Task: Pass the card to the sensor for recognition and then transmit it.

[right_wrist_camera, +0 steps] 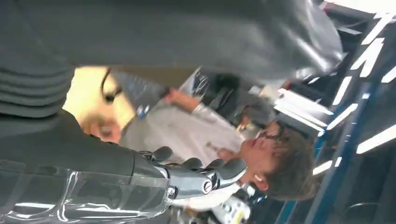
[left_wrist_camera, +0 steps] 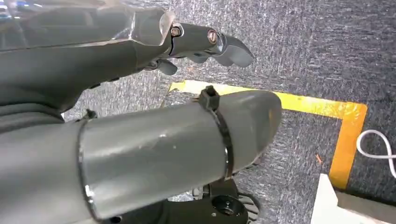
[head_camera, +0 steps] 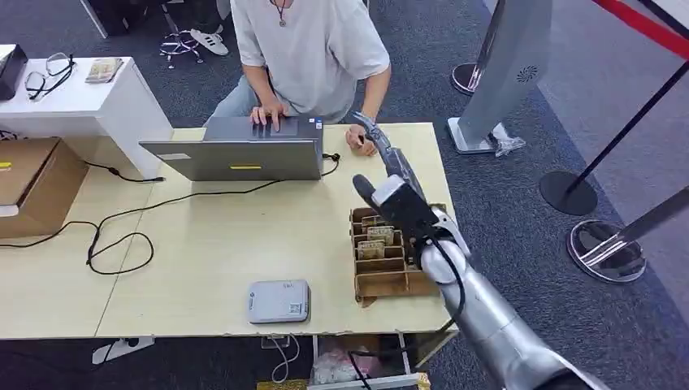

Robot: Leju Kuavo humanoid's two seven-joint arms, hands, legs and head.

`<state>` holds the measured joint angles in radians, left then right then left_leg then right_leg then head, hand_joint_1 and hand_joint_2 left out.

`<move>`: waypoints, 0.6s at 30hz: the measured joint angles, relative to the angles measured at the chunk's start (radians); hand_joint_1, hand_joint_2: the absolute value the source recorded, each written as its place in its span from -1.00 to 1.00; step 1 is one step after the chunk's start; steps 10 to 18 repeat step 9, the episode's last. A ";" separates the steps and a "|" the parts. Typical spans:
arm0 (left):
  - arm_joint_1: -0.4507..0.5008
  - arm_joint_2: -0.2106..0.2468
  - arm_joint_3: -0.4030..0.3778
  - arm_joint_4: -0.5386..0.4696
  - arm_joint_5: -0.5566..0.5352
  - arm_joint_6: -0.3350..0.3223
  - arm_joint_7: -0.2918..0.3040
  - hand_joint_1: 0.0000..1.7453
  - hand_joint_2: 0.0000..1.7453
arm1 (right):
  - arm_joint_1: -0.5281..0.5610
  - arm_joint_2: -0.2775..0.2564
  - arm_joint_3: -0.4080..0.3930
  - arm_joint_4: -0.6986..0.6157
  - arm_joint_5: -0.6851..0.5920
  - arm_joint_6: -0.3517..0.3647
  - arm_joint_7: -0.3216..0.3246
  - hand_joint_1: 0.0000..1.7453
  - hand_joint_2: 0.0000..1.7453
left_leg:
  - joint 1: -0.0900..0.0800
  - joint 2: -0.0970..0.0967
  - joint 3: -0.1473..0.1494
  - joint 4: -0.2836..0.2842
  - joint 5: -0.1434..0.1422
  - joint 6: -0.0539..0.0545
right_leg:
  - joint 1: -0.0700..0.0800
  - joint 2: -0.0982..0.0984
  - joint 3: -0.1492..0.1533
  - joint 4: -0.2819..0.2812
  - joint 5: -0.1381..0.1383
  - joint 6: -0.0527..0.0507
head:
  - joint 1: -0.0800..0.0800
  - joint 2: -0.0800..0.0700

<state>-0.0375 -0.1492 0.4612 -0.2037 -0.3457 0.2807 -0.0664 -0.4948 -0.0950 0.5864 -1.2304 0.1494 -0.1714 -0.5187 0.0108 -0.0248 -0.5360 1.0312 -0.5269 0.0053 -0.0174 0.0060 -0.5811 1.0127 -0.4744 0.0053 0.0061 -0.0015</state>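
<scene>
A brown cardboard card holder (head_camera: 388, 275) stands near the table's right edge with several cards (head_camera: 375, 242) upright in its slots. The grey card sensor (head_camera: 279, 301) lies at the table's front edge, left of the holder. My right hand (head_camera: 392, 177) hangs above the far end of the holder, fingers (head_camera: 375, 136) stretched towards a person's hand (head_camera: 357, 140) on the table; I see no card in it. In the right wrist view the right hand's fingers (right_wrist_camera: 205, 173) are spread with nothing between them. My left hand (left_wrist_camera: 196, 44) hangs over the carpet, fingers extended and holding nothing.
A person sits at the far side typing on a grey laptop (head_camera: 244, 154). Black cables (head_camera: 122, 236) loop over the table's left half. A cardboard box (head_camera: 32, 183) and a white side table (head_camera: 81, 97) stand at the left. Barrier posts (head_camera: 569, 191) stand at the right.
</scene>
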 joint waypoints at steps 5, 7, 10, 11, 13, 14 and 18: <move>0.000 -0.002 0.021 0.000 0.015 0.013 0.002 -1.00 -1.00 | 0.179 -0.002 -0.039 -0.156 -0.085 0.029 -0.042 -1.00 -1.00 | 0.000 0.000 -0.001 0.000 0.000 0.000 | 0.000 0.000 0.000 0.000 0.000 0.000 | 0.000 0.000; 0.000 -0.006 0.031 0.000 0.027 0.022 0.002 -1.00 -1.00 | 0.238 0.002 -0.044 -0.200 -0.086 0.032 -0.046 -1.00 -1.00 | 0.000 0.000 -0.001 0.000 0.000 0.000 | 0.000 0.000 0.000 0.000 0.000 0.000 | 0.000 0.000; 0.000 -0.009 0.042 0.000 0.031 0.025 0.002 -1.00 -1.00 | 0.284 0.014 -0.050 -0.241 -0.083 0.036 -0.046 -1.00 -1.00 | 0.000 0.000 -0.001 0.000 0.000 0.000 | 0.000 0.000 0.000 0.000 0.000 0.000 | 0.000 0.000; 0.000 -0.009 0.042 0.000 0.031 0.025 0.002 -1.00 -1.00 | 0.284 0.014 -0.050 -0.241 -0.083 0.036 -0.046 -1.00 -1.00 | 0.000 0.000 -0.001 0.000 0.000 0.000 | 0.000 0.000 0.000 0.000 0.000 0.000 | 0.000 0.000; 0.000 -0.009 0.042 0.000 0.031 0.025 0.002 -1.00 -1.00 | 0.284 0.014 -0.050 -0.241 -0.083 0.036 -0.046 -1.00 -1.00 | 0.000 0.000 -0.001 0.000 0.000 0.000 | 0.000 0.000 0.000 0.000 0.000 0.000 | 0.000 0.000; 0.000 -0.009 0.042 0.000 0.031 0.025 0.002 -1.00 -1.00 | 0.284 0.014 -0.050 -0.241 -0.083 0.036 -0.046 -1.00 -1.00 | 0.000 0.000 -0.001 0.000 0.000 0.000 | 0.000 0.000 0.000 0.000 0.000 0.000 | 0.000 0.000; 0.000 -0.009 0.042 0.000 0.031 0.025 0.002 -1.00 -1.00 | 0.284 0.014 -0.050 -0.241 -0.083 0.036 -0.046 -1.00 -1.00 | 0.000 0.000 -0.001 0.000 0.000 0.000 | 0.000 0.000 0.000 0.000 0.000 0.000 | 0.000 0.000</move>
